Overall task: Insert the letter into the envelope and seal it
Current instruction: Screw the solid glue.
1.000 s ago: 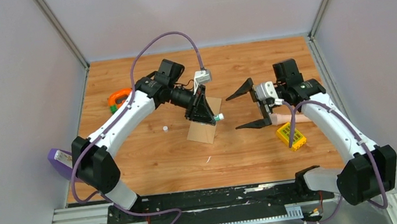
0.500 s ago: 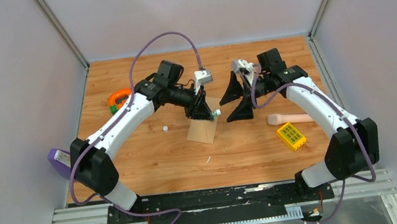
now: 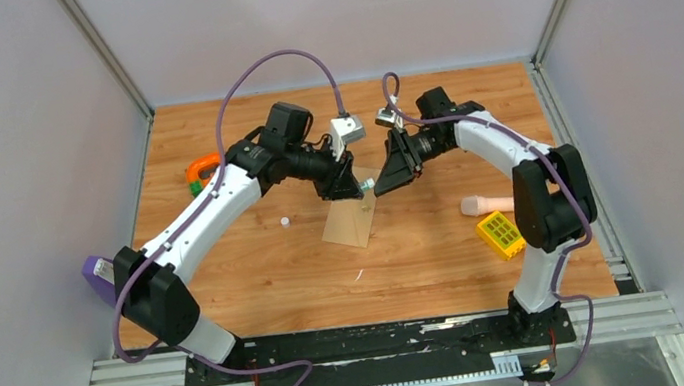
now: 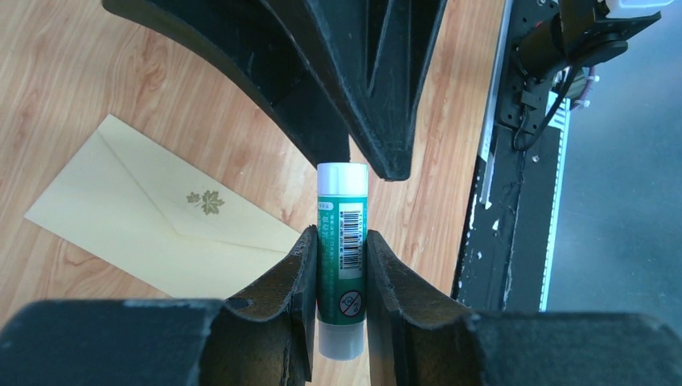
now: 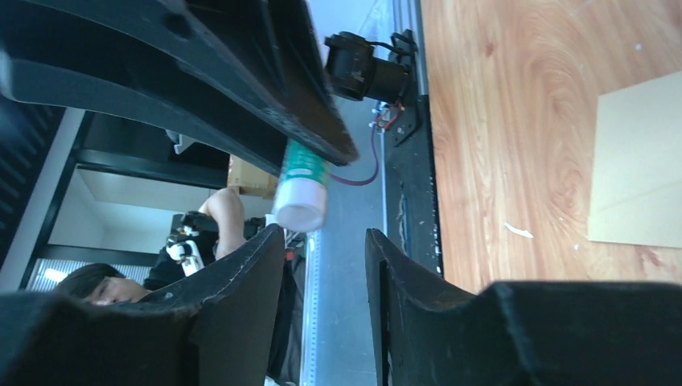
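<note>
Envelope noted flat on the tabletop, flap folded down, close by both claws. Found left claw clamped on a green glue stick. Saw right claw neither wide nor pinched, jaws apart at the stick's white cap.

Flat tan envelope (flap down)

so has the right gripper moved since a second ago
Yes. The right gripper has swung left, away from the yellow grid-topped box, up to the green-and-white glue stick held in the left gripper.
</note>
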Controlling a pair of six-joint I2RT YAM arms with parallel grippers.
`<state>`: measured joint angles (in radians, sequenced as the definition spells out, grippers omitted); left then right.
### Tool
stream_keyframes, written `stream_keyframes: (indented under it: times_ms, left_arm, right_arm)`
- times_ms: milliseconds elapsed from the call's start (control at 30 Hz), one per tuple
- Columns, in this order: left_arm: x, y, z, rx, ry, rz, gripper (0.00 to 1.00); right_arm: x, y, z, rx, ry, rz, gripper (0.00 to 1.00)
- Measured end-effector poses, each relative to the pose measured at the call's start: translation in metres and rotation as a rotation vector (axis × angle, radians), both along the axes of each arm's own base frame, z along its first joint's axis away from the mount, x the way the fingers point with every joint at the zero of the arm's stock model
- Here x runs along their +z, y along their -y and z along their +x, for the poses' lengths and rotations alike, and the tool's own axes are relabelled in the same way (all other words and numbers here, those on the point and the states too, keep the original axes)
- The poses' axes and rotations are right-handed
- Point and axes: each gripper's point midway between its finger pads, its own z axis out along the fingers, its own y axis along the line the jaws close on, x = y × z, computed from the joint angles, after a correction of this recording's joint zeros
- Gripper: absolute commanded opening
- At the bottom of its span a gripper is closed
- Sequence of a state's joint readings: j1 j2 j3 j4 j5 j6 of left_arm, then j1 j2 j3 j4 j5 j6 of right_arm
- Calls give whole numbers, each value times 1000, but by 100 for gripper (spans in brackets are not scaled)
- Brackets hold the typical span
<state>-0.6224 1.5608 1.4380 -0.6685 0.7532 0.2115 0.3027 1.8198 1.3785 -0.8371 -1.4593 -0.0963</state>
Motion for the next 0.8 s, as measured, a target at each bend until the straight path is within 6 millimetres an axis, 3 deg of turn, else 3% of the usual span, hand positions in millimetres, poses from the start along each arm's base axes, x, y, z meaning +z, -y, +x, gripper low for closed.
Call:
stream_keyframes:
  times_ms: [233,800]
  left_arm:
    - [-6,0,0,2,8,15,0]
    - [-11,2,0,6,26,39,0]
  right_arm:
    - [22,-2,2,14,-35,44,39]
    - [11,-4,12,7,-127,18,20]
